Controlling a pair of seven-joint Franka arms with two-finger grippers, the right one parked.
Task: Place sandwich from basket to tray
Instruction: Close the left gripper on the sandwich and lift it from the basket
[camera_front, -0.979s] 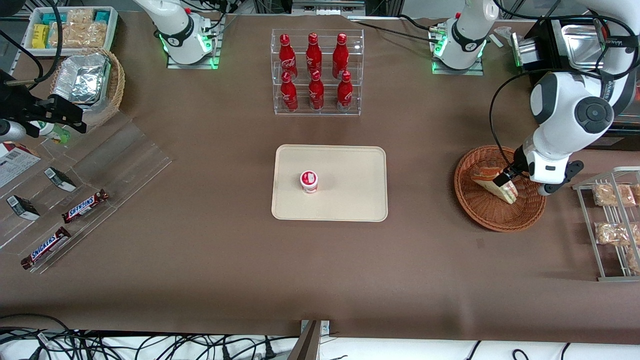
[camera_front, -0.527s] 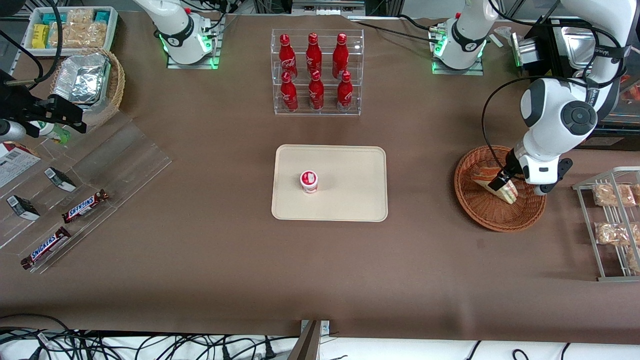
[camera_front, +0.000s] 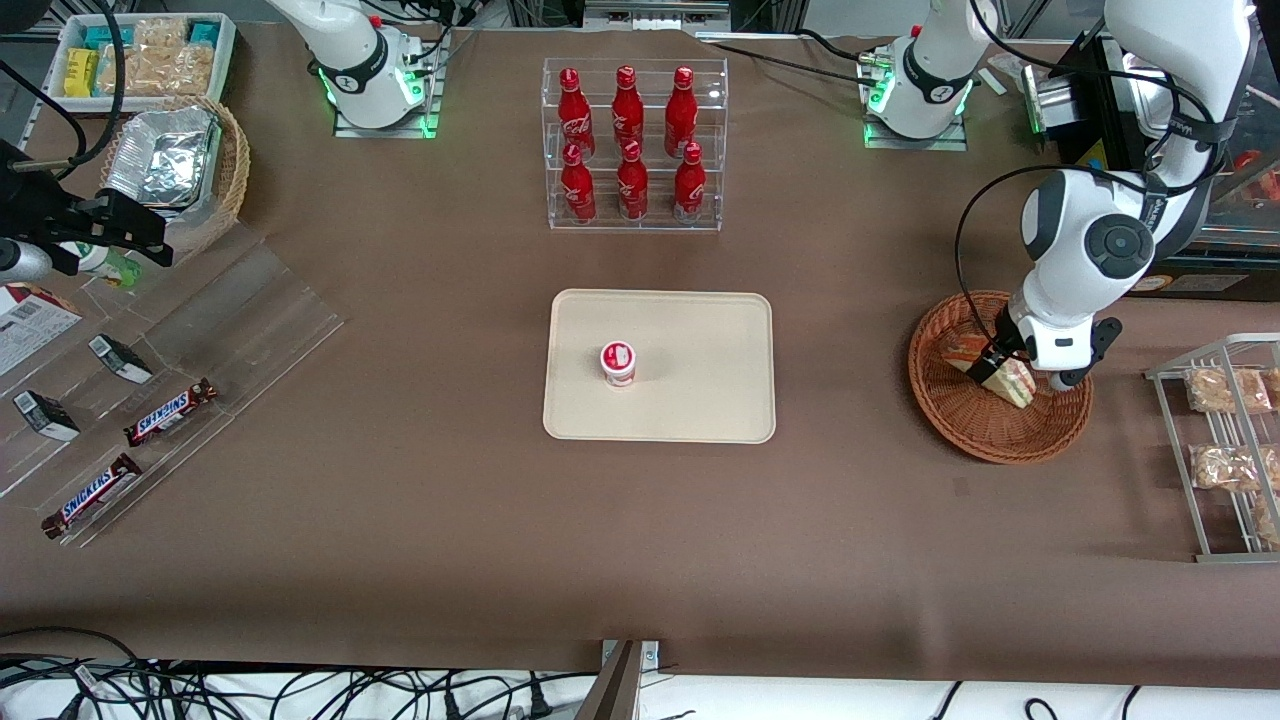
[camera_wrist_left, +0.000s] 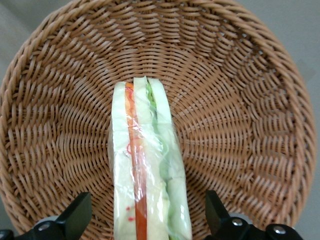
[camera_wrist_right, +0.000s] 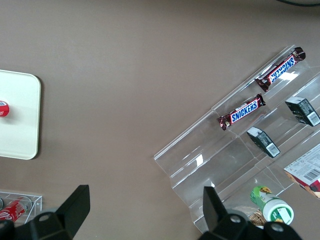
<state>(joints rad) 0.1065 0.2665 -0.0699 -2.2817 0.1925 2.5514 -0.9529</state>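
only wrist-seen: fingers (camera_wrist_left: 145, 220) astride sandwich (camera_wrist_left: 147, 185)

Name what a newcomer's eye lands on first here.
The hand hangs open over the sandwich, which lies in the wicker basket toward the working arm's end of the table. Mid-table sits the cream tray holding a small red-lidded cup; farther from the front camera, a clear rack of red bottles.

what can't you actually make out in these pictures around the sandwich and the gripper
- Front view: the gripper sits low over the sandwich in the basket; wrist housing hides any contact.
- Left wrist view: sandwich is cut off by the frame edge between spread fingers, so its wide end is unseen.
- Front view: label on the small cup on the tray is too small.
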